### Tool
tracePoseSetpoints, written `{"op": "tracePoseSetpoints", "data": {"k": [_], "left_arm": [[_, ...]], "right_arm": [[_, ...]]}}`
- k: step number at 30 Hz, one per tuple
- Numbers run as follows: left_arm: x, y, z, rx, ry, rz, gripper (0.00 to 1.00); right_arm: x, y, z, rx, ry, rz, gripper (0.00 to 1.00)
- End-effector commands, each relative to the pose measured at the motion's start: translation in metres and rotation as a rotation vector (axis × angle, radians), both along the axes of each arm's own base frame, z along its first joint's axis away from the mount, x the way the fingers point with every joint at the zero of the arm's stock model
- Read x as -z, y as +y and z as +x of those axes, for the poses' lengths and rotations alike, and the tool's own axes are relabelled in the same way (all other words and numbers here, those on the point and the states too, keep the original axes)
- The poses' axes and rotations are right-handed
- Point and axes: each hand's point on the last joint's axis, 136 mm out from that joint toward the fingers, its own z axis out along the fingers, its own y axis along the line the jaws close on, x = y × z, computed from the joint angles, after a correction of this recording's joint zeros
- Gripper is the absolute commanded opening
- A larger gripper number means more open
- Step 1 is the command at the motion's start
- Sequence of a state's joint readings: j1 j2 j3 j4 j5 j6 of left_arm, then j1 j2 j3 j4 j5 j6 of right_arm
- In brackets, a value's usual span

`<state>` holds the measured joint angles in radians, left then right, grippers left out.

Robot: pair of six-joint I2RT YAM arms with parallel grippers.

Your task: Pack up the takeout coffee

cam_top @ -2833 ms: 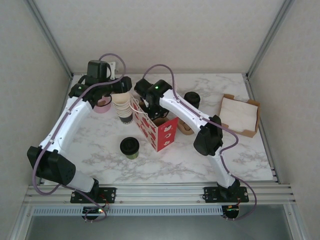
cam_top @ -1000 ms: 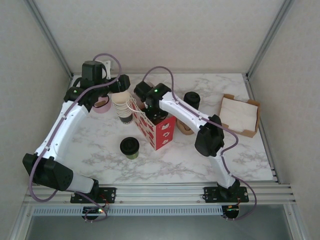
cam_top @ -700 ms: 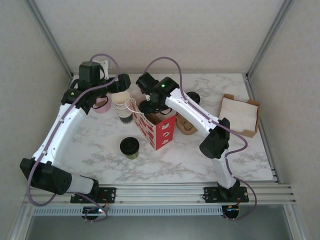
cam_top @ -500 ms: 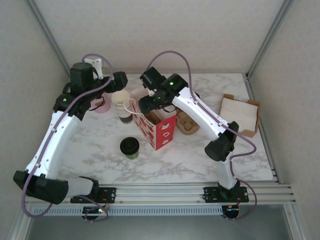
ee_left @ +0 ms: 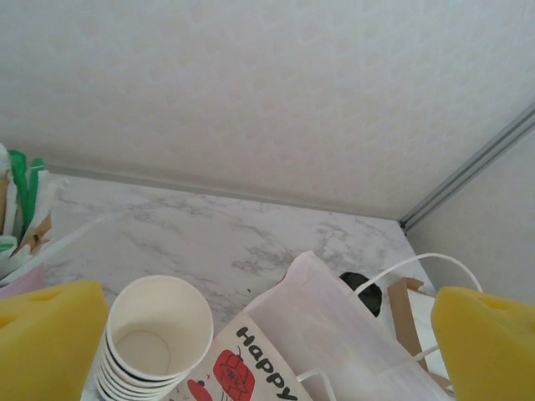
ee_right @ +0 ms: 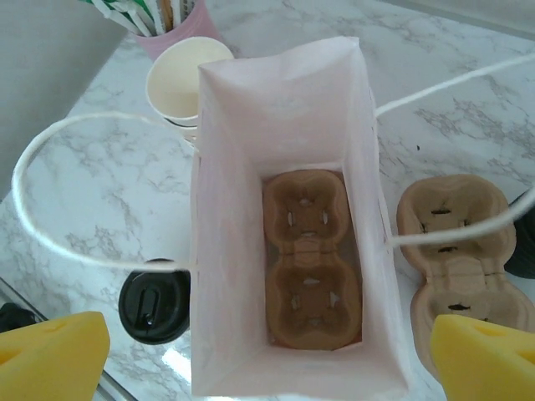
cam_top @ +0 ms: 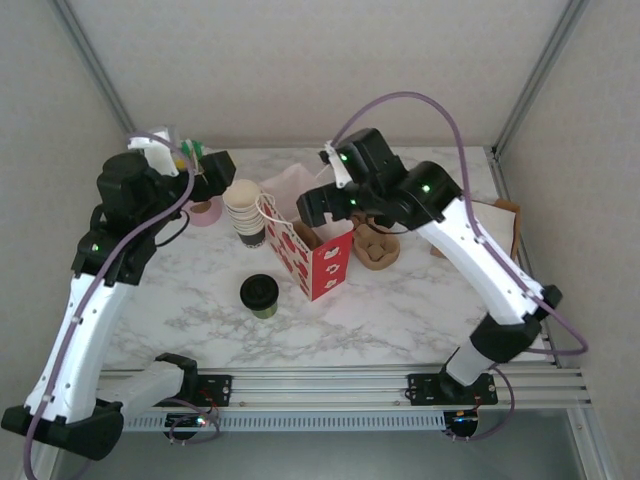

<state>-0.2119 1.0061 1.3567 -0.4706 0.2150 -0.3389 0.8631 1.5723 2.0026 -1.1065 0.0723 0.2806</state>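
Note:
The takeout coffee [cam_top: 259, 295], a black-lidded cup with an olive-green body, stands on the marble table just left of the red paper bag [cam_top: 318, 258]. In the right wrist view the coffee [ee_right: 153, 305] sits beside the bag's outer wall. The bag [ee_right: 280, 251] stands open with a brown cup carrier [ee_right: 311, 259] lying flat on its bottom. My right gripper [cam_top: 318, 204] hovers high over the bag's mouth, open [ee_right: 267, 361] and holding nothing. My left gripper [cam_top: 208, 168] is raised at the back left, open [ee_left: 267, 351], looking across the table toward the back wall.
A stack of lidless cream cups [cam_top: 243, 208] stands against the bag's left side. A pink cup of straws [cam_top: 207, 211] is behind it. A second carrier [cam_top: 375, 248] lies right of the bag. A cardboard napkin box [cam_top: 503, 215] sits far right. Black lids [ee_left: 361, 288] show behind the bag.
Both arms have lifted up and away from the bag: the left swung back to the left, the right rose above the bag's mouth. The coffee and bag have stayed put.

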Motion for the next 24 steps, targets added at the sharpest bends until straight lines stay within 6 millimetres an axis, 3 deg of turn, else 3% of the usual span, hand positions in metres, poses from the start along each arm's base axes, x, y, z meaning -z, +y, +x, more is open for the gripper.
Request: {"op": "tracePoseSetpoints", "data": {"k": [1,8,13,19,24], "left_arm": [[-0.002,0.014,-0.017,-0.062,-0.024,-0.047,1.0],[0.024,0.016,-0.041,-0.061,0.028,-0.114,1.0],[0.057,0.01,-0.053,-0.033,0.115,-0.178,1.0],[0.108,0.003,-0.064,-0.014,0.252,-0.228,1.0],[0.142,-0.005,-0.064,0.017,0.323,-0.262,1.0]], "right_arm": [[-0.003,-0.006,-0.016,-0.022,-0.019,0.061,0.99],[0.032,-0.044,-0.049,0.015,0.031,0.081,0.99],[0.066,-0.07,-0.069,0.076,0.092,0.088,0.99],[0.11,-0.087,-0.085,0.135,0.164,0.098,0.99],[0.133,-0.092,-0.09,0.163,0.199,0.102,0.98]]}}
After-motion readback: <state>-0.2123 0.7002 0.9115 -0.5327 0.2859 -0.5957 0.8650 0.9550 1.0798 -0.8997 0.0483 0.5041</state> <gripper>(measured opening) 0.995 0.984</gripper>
